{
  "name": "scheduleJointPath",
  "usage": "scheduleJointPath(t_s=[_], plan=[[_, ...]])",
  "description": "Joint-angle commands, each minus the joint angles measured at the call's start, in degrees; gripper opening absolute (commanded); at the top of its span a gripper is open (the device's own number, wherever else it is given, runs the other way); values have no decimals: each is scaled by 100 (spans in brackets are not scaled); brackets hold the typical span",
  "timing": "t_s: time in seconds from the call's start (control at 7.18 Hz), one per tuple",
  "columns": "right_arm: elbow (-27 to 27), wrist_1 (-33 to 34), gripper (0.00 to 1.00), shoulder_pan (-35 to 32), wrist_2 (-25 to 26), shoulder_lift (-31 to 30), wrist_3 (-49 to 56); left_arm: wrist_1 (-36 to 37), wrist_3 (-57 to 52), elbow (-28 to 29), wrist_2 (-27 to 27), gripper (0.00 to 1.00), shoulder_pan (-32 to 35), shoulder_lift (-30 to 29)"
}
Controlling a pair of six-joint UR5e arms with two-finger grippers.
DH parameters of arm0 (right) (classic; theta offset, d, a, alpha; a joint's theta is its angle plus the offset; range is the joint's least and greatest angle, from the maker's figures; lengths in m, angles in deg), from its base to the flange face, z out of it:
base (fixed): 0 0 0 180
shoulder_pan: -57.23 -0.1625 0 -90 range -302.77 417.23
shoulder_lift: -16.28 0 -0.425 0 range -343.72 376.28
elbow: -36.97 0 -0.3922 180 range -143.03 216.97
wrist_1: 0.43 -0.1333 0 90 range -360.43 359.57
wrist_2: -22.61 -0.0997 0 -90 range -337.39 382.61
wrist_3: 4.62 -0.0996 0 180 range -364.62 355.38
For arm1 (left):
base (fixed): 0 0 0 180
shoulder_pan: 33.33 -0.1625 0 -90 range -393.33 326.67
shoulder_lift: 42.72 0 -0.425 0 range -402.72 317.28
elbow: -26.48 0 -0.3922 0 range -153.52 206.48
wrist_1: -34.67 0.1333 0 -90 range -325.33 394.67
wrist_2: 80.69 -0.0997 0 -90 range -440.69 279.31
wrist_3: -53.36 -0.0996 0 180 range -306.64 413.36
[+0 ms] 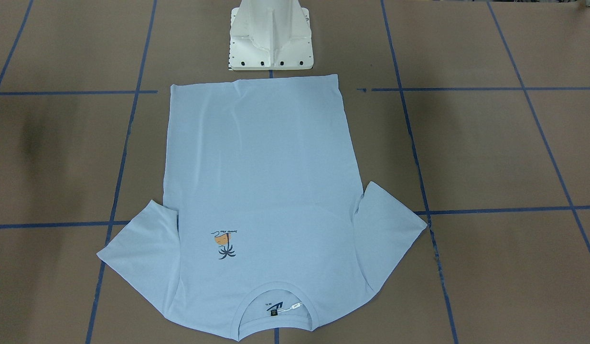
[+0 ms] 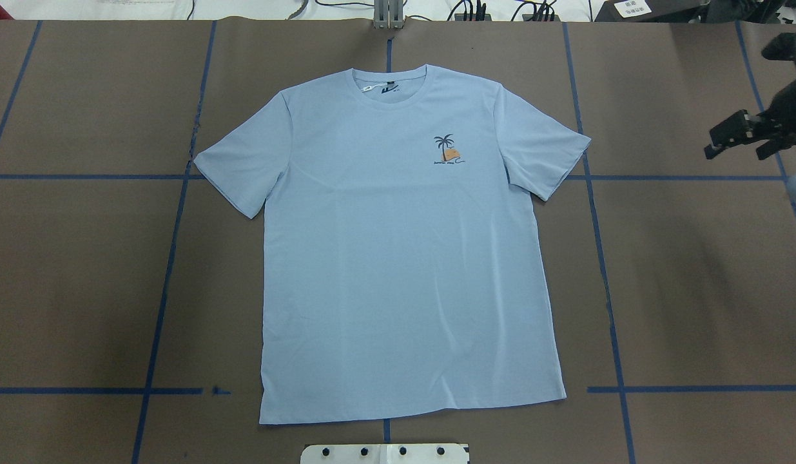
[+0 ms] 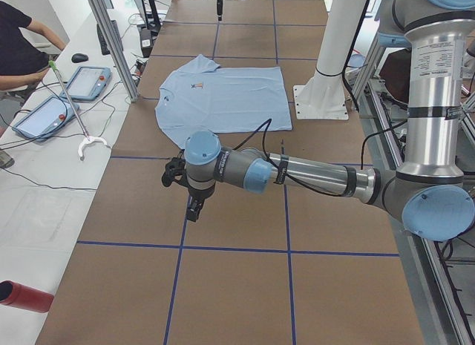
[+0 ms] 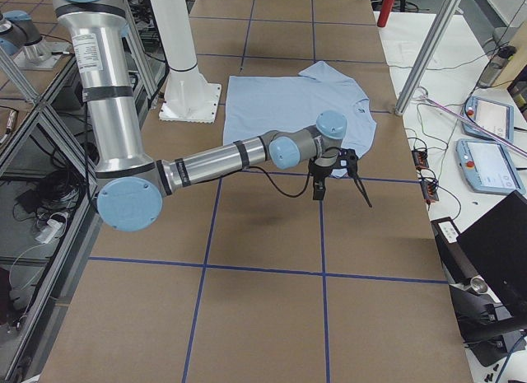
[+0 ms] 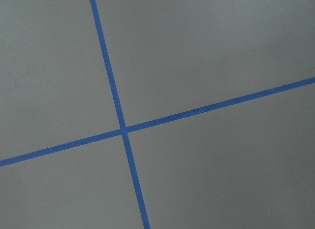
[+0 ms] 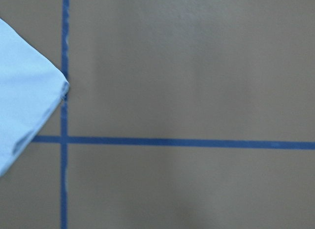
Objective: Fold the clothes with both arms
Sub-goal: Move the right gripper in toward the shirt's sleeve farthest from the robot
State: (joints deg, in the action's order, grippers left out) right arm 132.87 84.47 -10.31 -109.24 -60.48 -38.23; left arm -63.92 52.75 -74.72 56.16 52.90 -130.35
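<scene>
The light blue T-shirt (image 2: 404, 258) lies flat and spread out at the table's middle, front up, with its palm-tree print (image 2: 448, 149) and collar (image 2: 391, 87) on the far side from the robot. My right gripper (image 2: 758, 132) hangs over bare table well to the right of the shirt's sleeve (image 2: 546, 154); it is open. The sleeve tip (image 6: 29, 101) shows in the right wrist view. My left gripper (image 3: 194, 210) hovers over bare table far to the shirt's left, open. Neither touches the shirt.
The white pedestal base (image 1: 271, 43) stands just behind the shirt's hem. Blue tape lines (image 5: 123, 129) grid the brown table. A person sits at a side bench with tablets (image 3: 85, 81). A red cylinder (image 3: 22, 297) stands on that bench. Metal posts (image 3: 111, 41) stand along the table's edge.
</scene>
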Motion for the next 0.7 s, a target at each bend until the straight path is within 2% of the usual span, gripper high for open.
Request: scheduleJointPath(t_s=[0.0, 0.28, 0.42, 0.56], plan=[[-779, -662, 99, 444, 370, 932, -1153, -12, -9, -14, 17, 100, 0, -35], [-2401, -2934, 98, 584, 536, 1407, -2388, -12, 8, 4, 87, 100, 8, -44], [-2810, -3475, 93, 802, 1042, 1583, -2813, -3, 17, -5, 244, 100, 0, -44], [-2840, -3481, 89, 1005, 1369, 1637, -3008, -3, 17, -23, 246, 100, 0, -44]])
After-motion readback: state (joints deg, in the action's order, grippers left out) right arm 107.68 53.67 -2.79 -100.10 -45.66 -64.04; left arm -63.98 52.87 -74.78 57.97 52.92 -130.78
